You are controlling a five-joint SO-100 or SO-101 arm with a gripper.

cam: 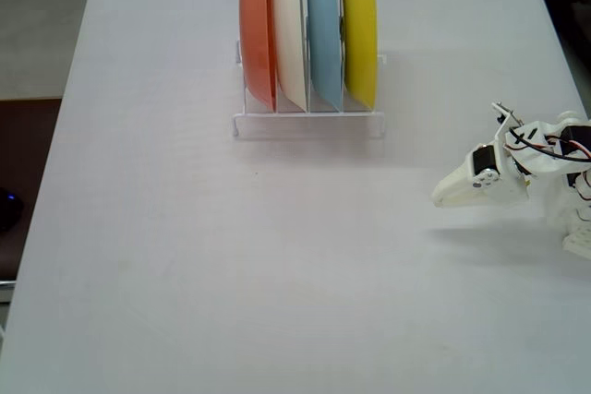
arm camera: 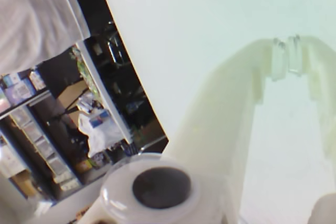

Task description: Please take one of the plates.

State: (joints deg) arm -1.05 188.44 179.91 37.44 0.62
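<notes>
The yellow plate (cam: pixel 359 25) stands on edge in the rightmost slot of a white wire rack (cam: pixel 309 125) at the far middle of the table. My gripper (cam: pixel 437 198) hovers low over the table at the right, pointing left, well in front of and to the right of the rack. In the wrist view the gripper (arm camera: pixel 286 51) has its white fingertips together with nothing between them, over bare white table. No plate shows in the wrist view.
An orange plate (cam: pixel 258 29), a cream plate (cam: pixel 290 29) and a light blue plate (cam: pixel 323 29) fill the other rack slots. The white table (cam: pixel 231 274) ends at the left beside a dark floor. The wrist view shows the table edge (arm camera: pixel 131 72) and cluttered shelves beyond.
</notes>
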